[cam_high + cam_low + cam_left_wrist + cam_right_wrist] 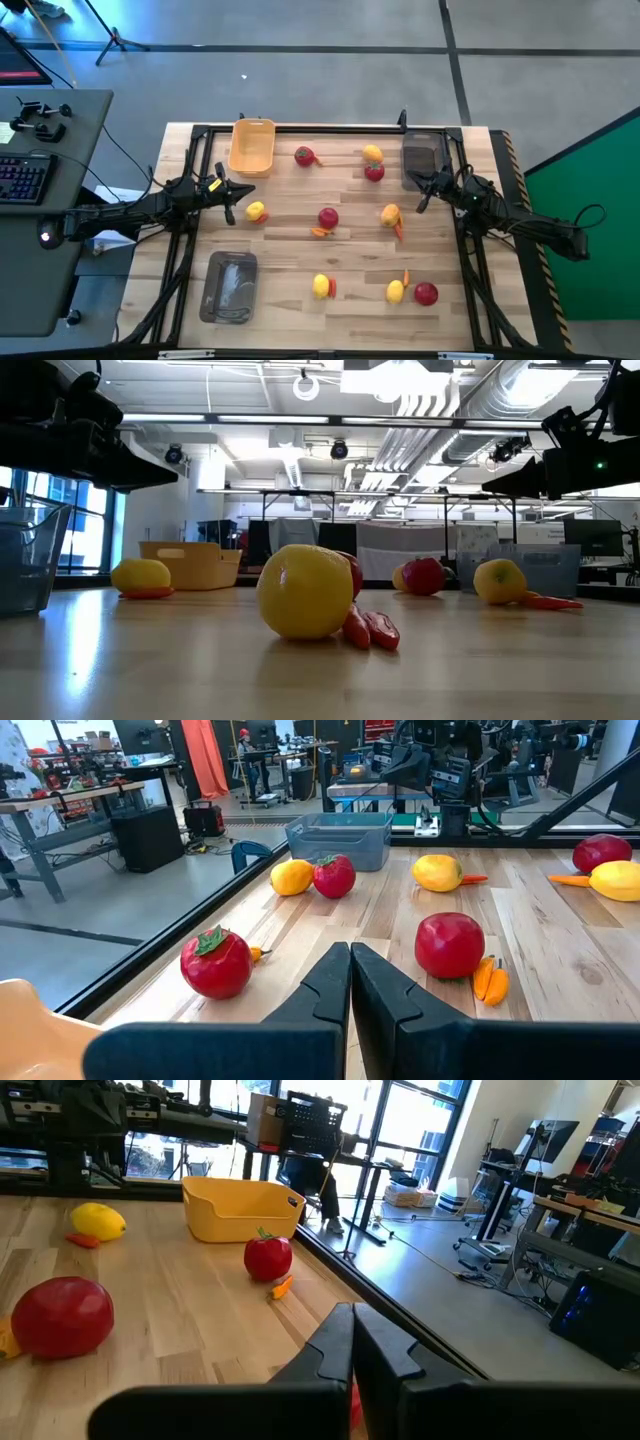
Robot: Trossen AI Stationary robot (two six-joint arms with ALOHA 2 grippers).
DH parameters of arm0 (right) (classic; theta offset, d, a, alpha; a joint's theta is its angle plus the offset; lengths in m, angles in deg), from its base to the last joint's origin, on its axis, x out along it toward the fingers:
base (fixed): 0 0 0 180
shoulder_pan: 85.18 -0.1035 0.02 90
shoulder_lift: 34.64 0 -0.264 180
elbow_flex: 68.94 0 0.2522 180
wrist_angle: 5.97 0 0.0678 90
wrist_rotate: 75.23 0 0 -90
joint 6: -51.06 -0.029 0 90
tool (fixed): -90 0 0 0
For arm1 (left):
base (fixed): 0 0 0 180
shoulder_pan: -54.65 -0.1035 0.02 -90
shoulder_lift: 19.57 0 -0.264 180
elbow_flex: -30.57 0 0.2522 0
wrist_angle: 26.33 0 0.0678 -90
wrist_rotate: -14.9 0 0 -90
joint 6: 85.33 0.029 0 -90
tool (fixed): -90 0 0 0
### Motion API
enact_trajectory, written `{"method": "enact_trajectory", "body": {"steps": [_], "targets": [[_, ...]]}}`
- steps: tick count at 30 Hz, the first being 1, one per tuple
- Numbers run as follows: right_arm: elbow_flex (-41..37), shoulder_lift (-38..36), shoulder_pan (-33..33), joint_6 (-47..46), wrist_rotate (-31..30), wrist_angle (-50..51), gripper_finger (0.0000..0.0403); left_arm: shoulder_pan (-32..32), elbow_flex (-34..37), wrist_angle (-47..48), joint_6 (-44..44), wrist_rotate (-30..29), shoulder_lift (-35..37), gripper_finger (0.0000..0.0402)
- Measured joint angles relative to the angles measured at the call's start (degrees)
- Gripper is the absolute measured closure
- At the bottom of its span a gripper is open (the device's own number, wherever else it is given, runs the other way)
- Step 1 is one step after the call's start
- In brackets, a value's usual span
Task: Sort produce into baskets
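Observation:
Produce lies scattered on the wooden table (290, 330): lemons (256, 211) (372, 153) (321, 286), red fruits (304, 156) (328, 218) (426, 293) and thin carrot pieces (398, 230). The yellow basket (252, 146) stands at the far left. One dark tray (420, 160) stands at the far right and another (229, 286) at the near left. My left gripper (231, 208) is shut and empty above the table's left side, just left of a lemon; its shut fingers show in the left wrist view (350, 970). My right gripper (424, 198) is shut and empty at the right, near the far tray (352, 1330).
A black frame (330, 129) runs around the table's edges. A desk with a keyboard (22, 178) stands beyond the left edge. Bare wood lies between the near tray and the near lemons.

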Motion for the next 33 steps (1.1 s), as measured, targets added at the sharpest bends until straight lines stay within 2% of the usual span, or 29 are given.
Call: {"method": "enact_trajectory", "body": {"steps": [13, 17, 23, 33], "targets": [[0.0, 0.0, 0.0, 0.0, 0.0, 0.0, 0.0402, 0.0, 0.0, -3.5, -1.9, 0.0, -0.1, 0.0401], [0.0, 0.0, 0.0, 0.0, 0.0, 0.0, 0.0402, 0.1, -1.5, -5.4, -5.0, 2.2, -1.3, 0.0401], [0.0, 0.0, 0.0, 0.0, 0.0, 0.0, 0.0402, 1.3, -6.5, -0.9, -9.8, 1.3, -8.9, 0.0402], [0.0, 0.0, 0.0, 0.0, 0.0, 0.0, 0.0402, 3.4, -21.7, 13.3, -12.8, 0.7, -26.7, 0.0392]]}}
